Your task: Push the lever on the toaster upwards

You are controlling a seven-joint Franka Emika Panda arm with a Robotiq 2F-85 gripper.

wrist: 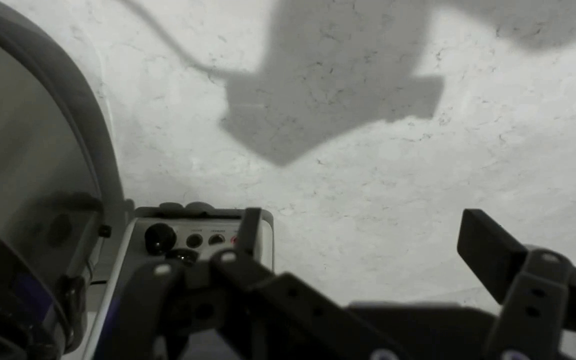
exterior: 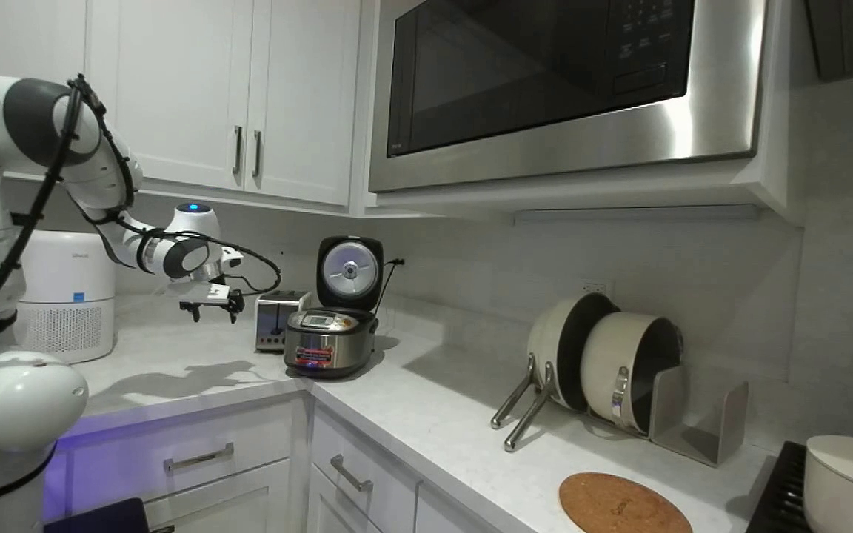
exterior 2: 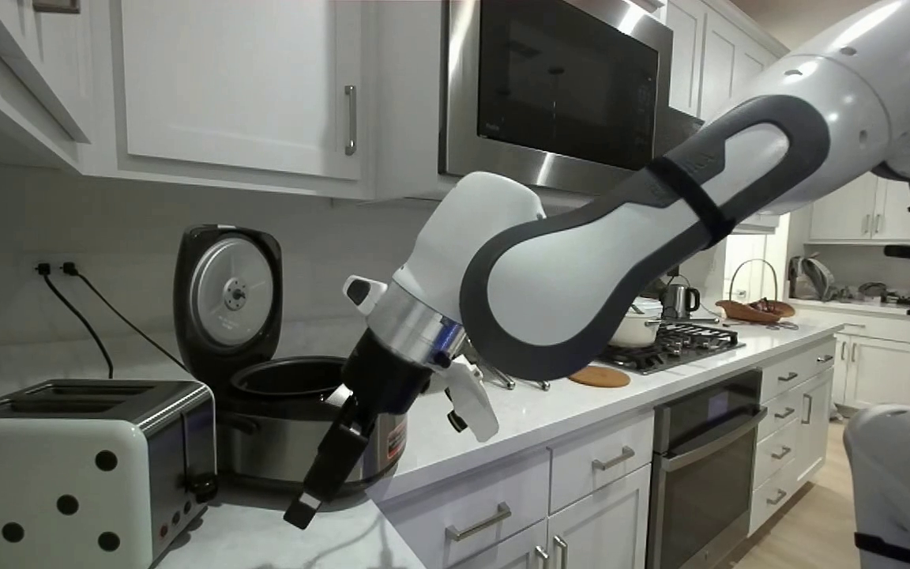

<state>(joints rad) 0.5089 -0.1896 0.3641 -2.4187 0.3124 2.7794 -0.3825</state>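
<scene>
Black hand (exterior: 214, 315), jaws apart, near toaster (exterior 2: 84, 478)

White countertop (exterior: 441, 418), toaster (exterior 2: 84, 482), cooker (exterior: 334, 337), cork mat (exterior: 623, 505)

In the wrist view relayed to me, my gripper (wrist: 365, 230) conceals much of the toaster (wrist: 183, 230), whose small panel labels (wrist: 217, 231) I cannot read, and the left edge truncates the cooker (wrist: 28, 145), as it does the toaster's spotted side (exterior 2: 36, 482) in an exterior view.
</scene>
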